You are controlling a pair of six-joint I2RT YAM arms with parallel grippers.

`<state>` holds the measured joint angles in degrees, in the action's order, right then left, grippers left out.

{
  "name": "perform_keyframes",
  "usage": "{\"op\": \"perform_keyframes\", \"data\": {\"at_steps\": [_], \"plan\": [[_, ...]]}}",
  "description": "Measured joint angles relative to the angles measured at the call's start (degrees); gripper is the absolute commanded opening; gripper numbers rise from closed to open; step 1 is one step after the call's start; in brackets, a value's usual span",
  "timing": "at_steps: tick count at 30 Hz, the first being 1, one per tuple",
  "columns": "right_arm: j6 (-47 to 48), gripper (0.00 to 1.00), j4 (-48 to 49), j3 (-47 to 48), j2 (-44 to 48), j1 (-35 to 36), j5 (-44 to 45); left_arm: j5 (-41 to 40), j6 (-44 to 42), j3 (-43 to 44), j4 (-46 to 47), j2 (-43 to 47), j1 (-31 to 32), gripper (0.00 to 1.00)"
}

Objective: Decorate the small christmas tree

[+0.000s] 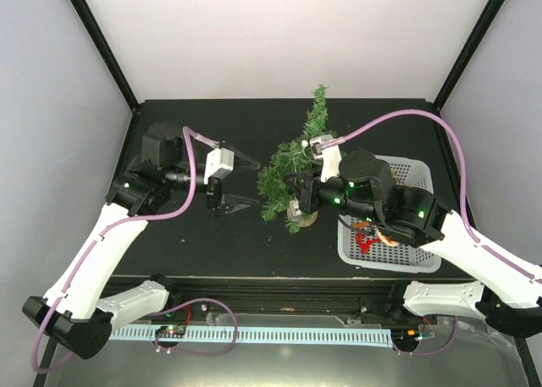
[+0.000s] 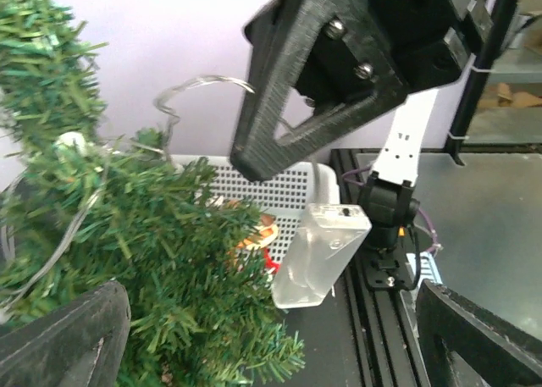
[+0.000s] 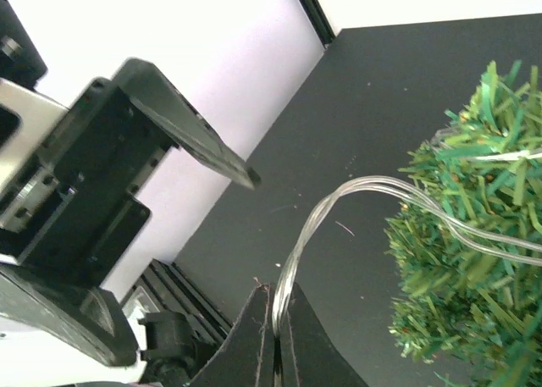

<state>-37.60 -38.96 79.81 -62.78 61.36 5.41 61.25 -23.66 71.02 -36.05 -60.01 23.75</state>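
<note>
The tree [image 1: 292, 171] stood in the middle of the table [image 1: 212, 247], just left of the basket [image 1: 417, 258]. The right gripper [image 3: 273, 301] was clamped on a clear wire [image 3: 339, 194] that ran into the branches. The left gripper [image 1: 250, 182] hung left of the tree, jaws wide apart and empty. A clear battery box [image 2: 322, 256] showed beside the tree.

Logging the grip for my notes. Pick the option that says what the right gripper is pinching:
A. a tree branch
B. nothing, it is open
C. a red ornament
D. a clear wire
D: in the right wrist view the right gripper is shut on a clear wire, which arcs up from between the fingers and runs into the small christmas tree.
</note>
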Motion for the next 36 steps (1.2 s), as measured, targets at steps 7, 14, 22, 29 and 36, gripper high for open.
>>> {"op": "perform_keyframes", "data": {"at_steps": [7, 14, 22, 29, 36], "plan": [[-2.4, 0.01, 4.1, 0.0, -0.6, 0.0, -1.0, 5.2, 4.8, -4.2, 8.5, -0.5, 1.9, 0.92], [-4.6, 0.01, 7.1, 0.0, -1.7, 0.0, -1.7, 9.1, 14.8, -6.6, 19.3, -1.5, 2.3, 0.77], [-6.1, 0.01, 8.8, -0.5, -2.4, 0.0, -2.5, 11.0, 20.7, -8.3, 25.6, -2.6, 3.1, 0.67], [-6.4, 0.01, 9.6, -0.5, -2.5, 0.0, -3.0, 11.1, 20.7, -12.3, 26.8, -2.7, 3.7, 0.67], [-6.5, 0.01, 10.3, -0.5, -2.7, 0.0, -3.6, 12.5, 24.5, -13.4, 31.6, -3.0, 4.1, 0.71]]}}
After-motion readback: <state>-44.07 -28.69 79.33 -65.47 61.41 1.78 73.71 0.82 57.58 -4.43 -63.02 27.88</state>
